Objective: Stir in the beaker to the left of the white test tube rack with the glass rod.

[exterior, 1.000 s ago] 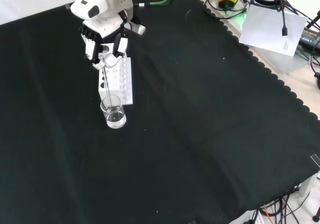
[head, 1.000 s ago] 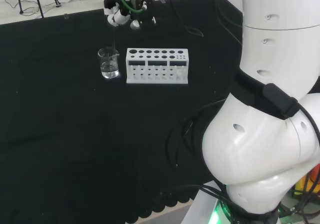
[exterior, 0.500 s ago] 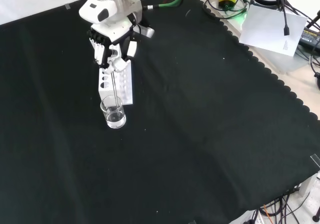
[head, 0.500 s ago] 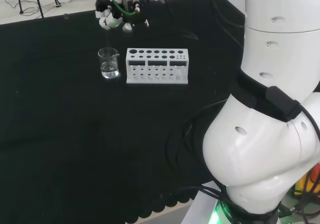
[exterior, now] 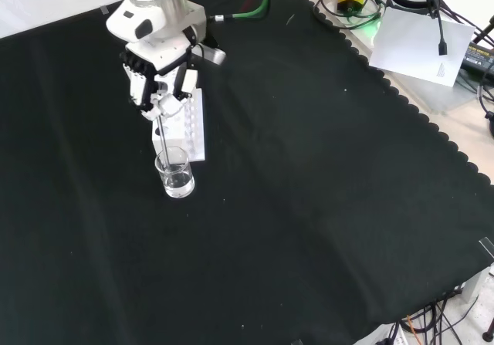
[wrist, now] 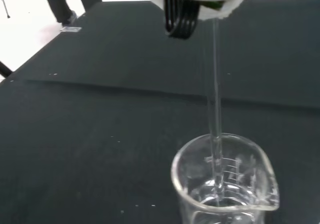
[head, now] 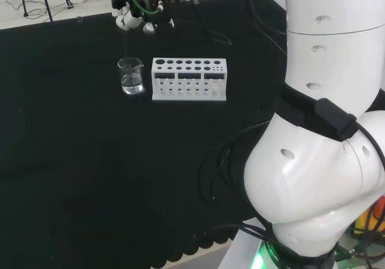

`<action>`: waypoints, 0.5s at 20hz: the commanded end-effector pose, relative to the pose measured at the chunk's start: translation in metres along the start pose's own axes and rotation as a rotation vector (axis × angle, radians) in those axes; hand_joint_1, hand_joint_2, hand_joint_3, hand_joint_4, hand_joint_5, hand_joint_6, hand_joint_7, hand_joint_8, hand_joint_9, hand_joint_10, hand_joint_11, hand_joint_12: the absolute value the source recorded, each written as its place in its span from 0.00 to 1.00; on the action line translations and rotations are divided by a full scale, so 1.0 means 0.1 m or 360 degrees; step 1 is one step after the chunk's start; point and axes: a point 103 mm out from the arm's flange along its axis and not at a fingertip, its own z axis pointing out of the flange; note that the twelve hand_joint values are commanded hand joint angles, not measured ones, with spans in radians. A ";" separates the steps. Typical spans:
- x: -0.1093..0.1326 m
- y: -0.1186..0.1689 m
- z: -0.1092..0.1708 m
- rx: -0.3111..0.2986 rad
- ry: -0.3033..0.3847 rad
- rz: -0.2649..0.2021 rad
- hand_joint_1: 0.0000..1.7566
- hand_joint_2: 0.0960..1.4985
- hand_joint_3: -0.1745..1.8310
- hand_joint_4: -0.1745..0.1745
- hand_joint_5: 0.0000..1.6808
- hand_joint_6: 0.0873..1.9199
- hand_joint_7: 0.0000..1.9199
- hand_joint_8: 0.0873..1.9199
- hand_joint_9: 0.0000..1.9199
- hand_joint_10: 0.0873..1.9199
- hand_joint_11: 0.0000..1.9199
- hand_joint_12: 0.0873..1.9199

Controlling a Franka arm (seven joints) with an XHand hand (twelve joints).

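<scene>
hand (exterior: 158, 90) pinches glass rod (wrist: 216, 134) top; tip in beaker (exterior: 175, 173), left of rack (head: 189, 79) | rod brittle, slick; hold high

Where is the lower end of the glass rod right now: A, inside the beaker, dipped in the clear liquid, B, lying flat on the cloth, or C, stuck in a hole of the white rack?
A: the wrist view shows the glass rod running down into the beaker, into its liquid.
</scene>
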 end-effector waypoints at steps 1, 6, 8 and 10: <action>-0.18 -0.13 -0.05 -0.0008 -0.0019 0.0041 0.74 0.46 0.44 0.00 0.60 0.42 0.59 0.63 0.86 0.47 0.87 0.34; 0.00 -0.20 -0.13 -0.0015 -0.0057 -0.0011 0.74 0.46 0.44 0.00 0.60 0.42 0.59 0.63 0.86 0.47 0.87 0.34; 0.06 -0.21 -0.16 -0.0020 -0.0066 -0.0026 0.74 0.46 0.44 0.00 0.60 0.42 0.59 0.63 0.87 0.47 0.87 0.34; 0.11 -0.22 -0.18 -0.0024 -0.0077 -0.0038 0.74 0.46 0.44 0.00 0.60 0.42 0.59 0.63 0.87 0.47 0.87 0.34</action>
